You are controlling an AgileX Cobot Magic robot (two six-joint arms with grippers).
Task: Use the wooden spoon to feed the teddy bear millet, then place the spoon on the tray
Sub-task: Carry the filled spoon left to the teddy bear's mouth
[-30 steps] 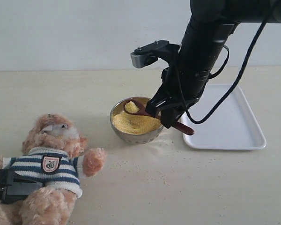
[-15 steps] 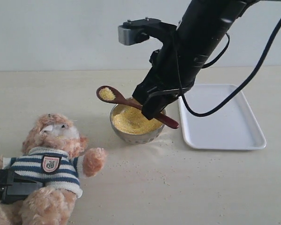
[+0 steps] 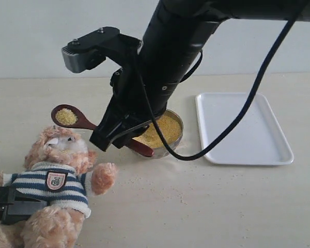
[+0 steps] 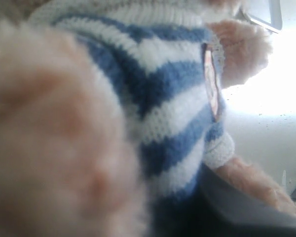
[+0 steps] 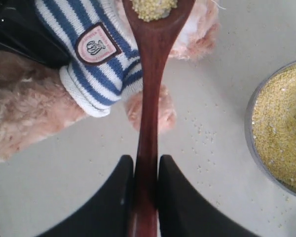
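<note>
The teddy bear [image 3: 59,170] lies on its back at the table's front left, in its striped shirt [image 4: 163,98]. My left gripper [image 3: 13,206] is shut on the bear's side, with one dark finger [image 4: 237,202] against the shirt. My right gripper [image 3: 116,137] is shut on the handle of the wooden spoon [image 3: 82,121], and its black jaws press both sides of the handle [image 5: 146,160]. The spoon's bowl carries a little millet [image 3: 66,116] and hovers just above the bear's head. The metal bowl of millet [image 3: 168,129] sits behind the arm, partly hidden. The white tray [image 3: 243,129] lies empty on the right.
Loose grains of millet [image 3: 183,199] lie scattered on the pale table in front of the bowl and near the bear's paw [image 5: 202,133]. The right arm and its cable [image 3: 237,116] hang over the bowl and the tray's left edge.
The right arm has lifted the loaded spoon out of the bowl and carried it left to just above the bear's head. The left gripper and the bear have not moved.
</note>
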